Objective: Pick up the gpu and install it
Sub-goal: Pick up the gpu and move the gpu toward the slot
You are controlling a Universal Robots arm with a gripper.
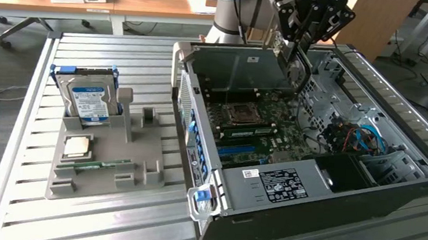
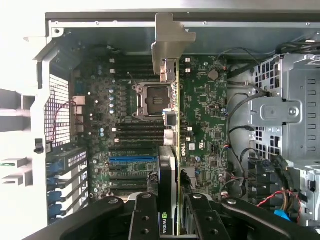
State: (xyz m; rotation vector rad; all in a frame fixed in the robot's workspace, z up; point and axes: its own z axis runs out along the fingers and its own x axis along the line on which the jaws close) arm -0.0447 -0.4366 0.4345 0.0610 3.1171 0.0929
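Observation:
My gripper [image 2: 170, 217] is shut on the gpu [image 2: 172, 130], one black finger [image 2: 145, 215] on each face of the card. I see the card edge-on, with its silver end bracket [image 2: 170, 42] away from the fingers and the black cooler down by them. It hangs above the motherboard [image 2: 210, 115] inside the open computer case, over the area beside the CPU socket [image 2: 150, 97]. In the exterior view the gripper [image 1: 309, 29] hovers over the far end of the case [image 1: 309, 186], and the gpu [image 1: 295, 63] hangs below it into the opening.
A blue expansion slot [image 2: 132, 159] lies on the board. The drive cage [image 2: 285, 115] and cables [image 1: 356, 138] fill one side of the case. On the exterior view's left, a grey holder [image 1: 109, 169] carries a hard drive [image 1: 90, 100], a processor [image 1: 77, 146] and a memory stick [image 1: 105, 164].

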